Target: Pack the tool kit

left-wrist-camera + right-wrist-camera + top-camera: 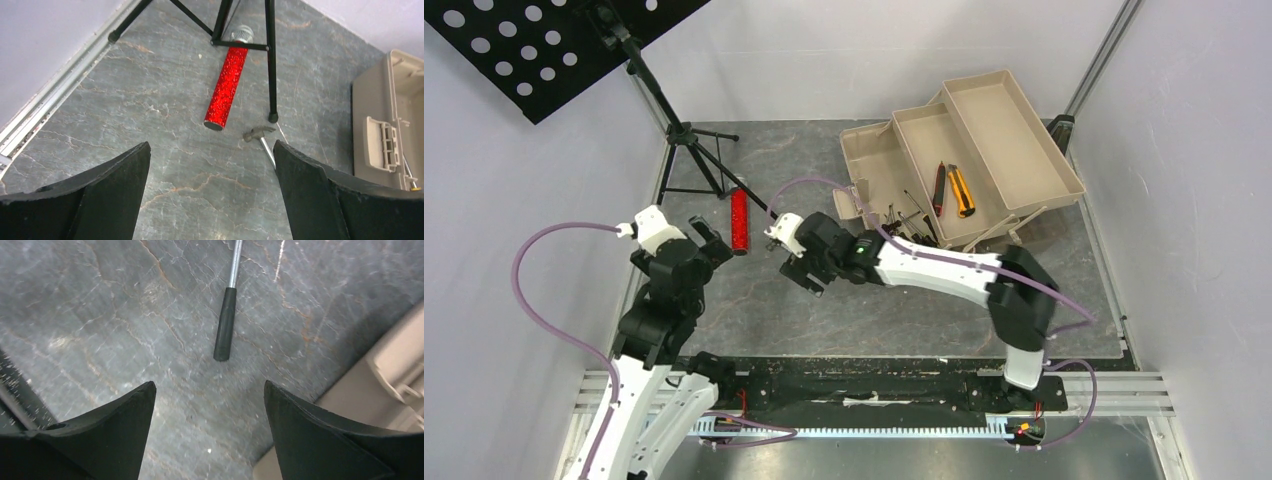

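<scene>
Toolbox (1014, 135) at far right of bench (874, 320), wide open, trays folded out in steps. Red utility knife (939, 188) and orange utility knife (963, 191) side by side in middle tray. Thin dark tools (914, 218), probably screwdrivers, at near edge of box, partly behind right arm; inside bottom compartment or just outside it, cannot tell. Small hammer (225, 322) flat on bare stone left of box, well outside it, with steel head (258, 133) just beside a foot of black music stand (686, 133), close to near end of glittery red bar (226, 87), and black grip towards right arm. Right pincer (208, 390) spread, nothing between jaws, hovering low with hammer's grip just ahead of fingertips, not between them. Left pincer (211, 150) spread wide too, empty, aimed at same patch from other side, touching nothing. Judged step: fetching hammer, with knives already stowed and right arm the likelier picker. Needed next: a short reach forward to bring grip between jaws, jaws squared across handle, a drop to bench, a firm pinch. Slim round handle, heavy head: likely to swing nose-down once lifted, so a hold nearer the head worth considering. Then a carry rightward over box wall and a lay-down in a long compartment. Care needed with stand's leg beside head.
</scene>
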